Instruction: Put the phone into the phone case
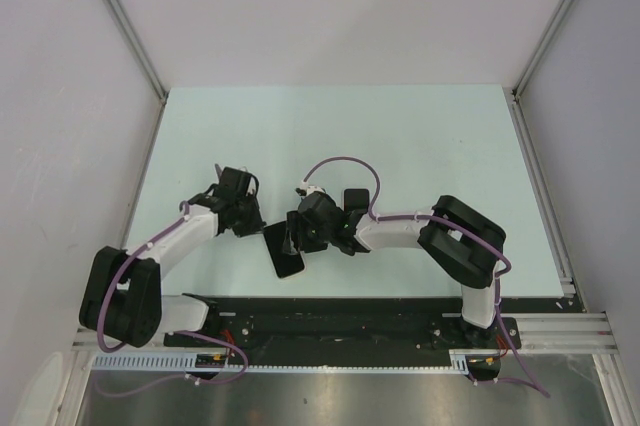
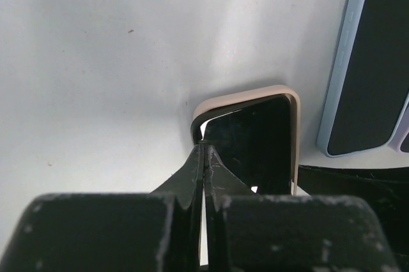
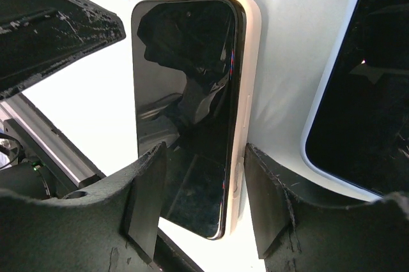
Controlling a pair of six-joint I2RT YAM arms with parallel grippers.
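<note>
The phone [image 3: 185,93], its black screen up, lies in a cream case [image 3: 249,61] on the pale table. In the top view the phone [image 1: 285,251] shows between the two arms. My right gripper [image 3: 203,160] is open and straddles one long side of the phone, one finger over the screen and the other beside that side. My left gripper [image 2: 203,146] is shut and empty, its tips touching the phone's corner. There a thin gap shows between the phone [image 2: 255,138] and the case's rim [image 2: 243,93]. The left gripper also shows in the right wrist view [image 3: 51,29].
A second phone in a light blue case [image 3: 364,80] lies just beside the cream one, also in the left wrist view [image 2: 370,61]. An aluminium rail [image 3: 51,138] runs along the table's near edge. White walls enclose the table [image 1: 400,126].
</note>
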